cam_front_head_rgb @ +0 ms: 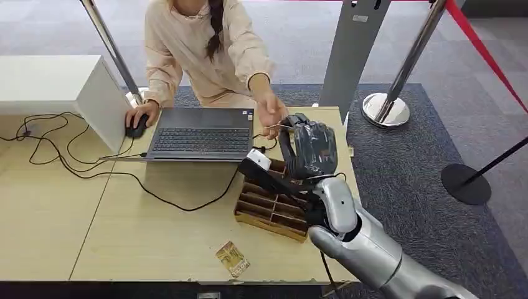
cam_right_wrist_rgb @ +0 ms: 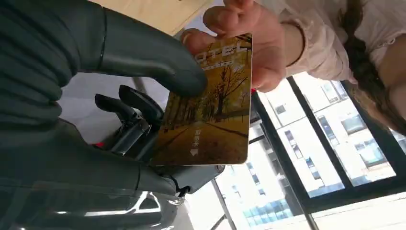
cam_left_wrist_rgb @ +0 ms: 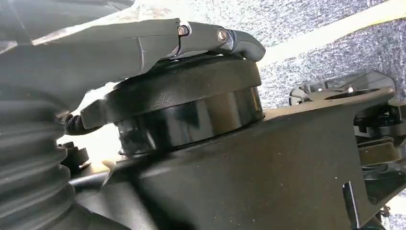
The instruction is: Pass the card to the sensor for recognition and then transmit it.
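Two hands are meeting on the card (cam_right_wrist_rgb: 210,110), thin, stiff, slick: our right robot hand (cam_right_wrist_rgb: 143,96) is pinching one edge while the person's hand (cam_right_wrist_rgb: 244,43) is gripping the other.

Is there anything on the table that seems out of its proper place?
Yes. One card lies loose and askew at the table's near edge, outside the wooden card holder, which looks like where cards belong.

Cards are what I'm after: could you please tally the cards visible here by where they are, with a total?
Card held in the right hand, with the person's hand also on it: 1
Card lying loose on the table near its front edge: 1
Total: 2
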Tool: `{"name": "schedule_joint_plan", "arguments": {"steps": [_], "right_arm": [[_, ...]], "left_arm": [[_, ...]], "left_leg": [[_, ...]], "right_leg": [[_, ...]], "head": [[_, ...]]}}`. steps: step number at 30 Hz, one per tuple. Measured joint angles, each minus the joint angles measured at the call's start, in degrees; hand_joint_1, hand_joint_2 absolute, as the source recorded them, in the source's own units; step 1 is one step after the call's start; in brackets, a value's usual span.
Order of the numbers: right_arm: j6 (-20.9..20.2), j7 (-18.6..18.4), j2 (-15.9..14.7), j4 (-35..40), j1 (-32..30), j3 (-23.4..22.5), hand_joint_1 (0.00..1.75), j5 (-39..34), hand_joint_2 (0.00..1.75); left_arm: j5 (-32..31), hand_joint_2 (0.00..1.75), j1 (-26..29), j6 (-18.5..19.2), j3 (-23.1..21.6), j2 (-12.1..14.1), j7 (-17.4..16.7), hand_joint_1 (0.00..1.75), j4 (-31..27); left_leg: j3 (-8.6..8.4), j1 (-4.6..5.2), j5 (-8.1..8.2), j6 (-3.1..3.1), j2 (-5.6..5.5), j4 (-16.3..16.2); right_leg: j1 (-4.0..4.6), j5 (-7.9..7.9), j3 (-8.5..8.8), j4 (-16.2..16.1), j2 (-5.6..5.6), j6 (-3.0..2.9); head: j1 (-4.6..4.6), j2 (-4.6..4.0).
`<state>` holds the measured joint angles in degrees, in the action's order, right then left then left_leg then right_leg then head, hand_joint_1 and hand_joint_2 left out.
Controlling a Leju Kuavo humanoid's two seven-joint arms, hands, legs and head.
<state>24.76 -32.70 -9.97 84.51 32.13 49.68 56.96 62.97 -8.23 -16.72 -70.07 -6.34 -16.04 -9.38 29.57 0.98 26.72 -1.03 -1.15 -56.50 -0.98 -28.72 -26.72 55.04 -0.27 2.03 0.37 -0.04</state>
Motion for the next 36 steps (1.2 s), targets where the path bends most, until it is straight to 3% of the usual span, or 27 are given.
{"name": "schedule_joint_plan", "arguments": {"steps": [7,8,9,10,20,24,29,36], "right_arm": [[0.94,0.57,1.47,-5.19,0.28,1.62,1.75,-0.7,1.75],[1.03,0.57,1.64,-5.83,0.3,1.78,1.43,-0.77,1.75],[1.1,0.61,1.8,-6.37,0.29,1.95,0.51,-0.92,1.75],[1.23,0.68,1.91,-6.83,0.29,2.1,0.03,-0.94,1.75],[2.76,1.09,2.72,-9.82,0.28,3.48,0.0,-0.92,1.75],[5.77,1.14,2.56,-9.08,-0.22,3.42,0.0,-0.48,1.75],[9.03,0.85,0.68,-2.62,-3.55,1.8,0.0,1.36,1.75],[8.38,1.66,-3.6,9.21,-12.05,-2.16,0.0,5.59,1.75]], "left_arm": [[0.09,1.75,0.01,0.0,-0.11,-0.07,-0.17,0.0,0.0],[0.11,1.75,0.01,0.0,-0.11,-0.07,-0.2,0.0,0.0],[0.13,1.75,0.01,0.0,-0.13,-0.07,-0.22,0.0,0.0],[0.15,1.75,0.01,0.0,-0.13,-0.07,-0.22,0.0,0.0],[0.39,1.75,0.0,0.0,-0.11,-0.07,-0.13,0.0,0.17],[1.07,1.75,0.01,-0.09,-0.11,-0.09,0.02,0.0,0.28],[2.27,1.75,0.11,-0.35,-0.11,-0.09,0.59,0.0,0.31],[3.28,1.75,0.15,-0.5,-0.07,-0.09,0.98,0.0,0.42]], "left_leg": [[0.02,0.0,0.0,0.0,0.0,0.0],[0.02,0.0,0.0,0.0,0.0,0.0],[0.03,0.0,0.0,0.0,0.0,0.0],[0.03,0.0,0.0,0.0,0.0,-0.01],[0.02,0.0,0.0,0.0,0.01,0.0],[-0.01,0.0,-0.01,0.0,0.03,-0.01],[-0.01,0.02,0.01,-0.01,0.06,-0.02],[-0.01,0.06,0.02,-0.04,0.11,-0.01]], "right_leg": [[0.0,0.0,-0.04,0.0,0.0,0.0],[0.0,0.0,-0.04,0.0,0.0,0.0],[0.0,0.0,-0.05,0.0,0.0,0.0],[0.0,0.0,-0.04,0.0,0.0,0.0],[-0.01,0.0,-0.05,0.0,0.0,0.0],[-0.01,0.0,-0.06,0.0,0.0,0.0],[-0.03,0.0,-0.07,-0.02,0.0,0.0],[-0.05,0.0,-0.07,-0.04,0.0,0.0]], "head": [[0.02,0.0],[0.02,0.0],[0.04,0.0],[0.04,0.0],[0.02,0.0],[0.02,0.0],[0.02,0.0],[0.02,0.0]]}}
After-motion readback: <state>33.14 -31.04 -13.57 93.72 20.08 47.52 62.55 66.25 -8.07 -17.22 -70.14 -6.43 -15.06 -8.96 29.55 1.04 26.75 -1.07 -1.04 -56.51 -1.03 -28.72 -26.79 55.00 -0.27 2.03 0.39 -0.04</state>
